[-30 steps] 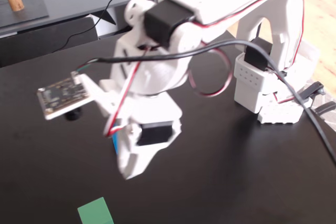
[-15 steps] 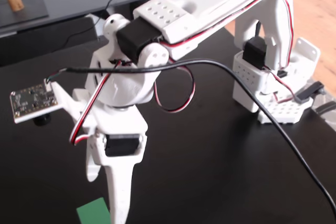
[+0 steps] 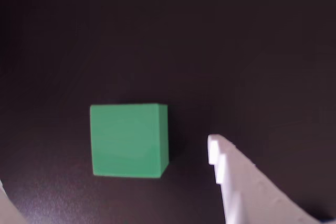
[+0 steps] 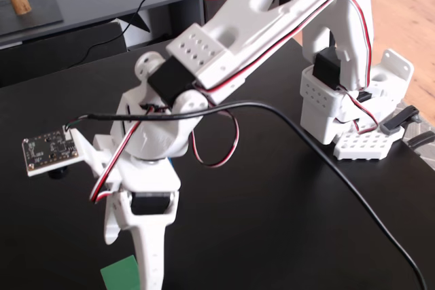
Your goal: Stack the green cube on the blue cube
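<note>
Because the wrist view looks down between the jaws, the nearest things in it are the white plastic two-finger gripper (image 3: 113,182) itself: one broad finger rising from the lower right of the frame and a sliver of the other at the lower left edge, spread wide apart and holding nothing. Just beyond, in the lower middle of that frame, sits the small matte light-green cube (image 3: 129,140) on the black tabletop (image 3: 236,51), closer to the right-hand finger than to the left one and touching neither. It lies slightly turned, so a narrow side face shows on its right. My judgement is that the coming grasp turns on this offset: the jaws need to shift so the cube sits centred before closing. In the fixed view the cube (image 4: 121,275) shows at the bottom edge, beside the descending finger. Farther up, a bright-blue cube (image 4: 170,164) barely peeks from behind the wrist.
</note>
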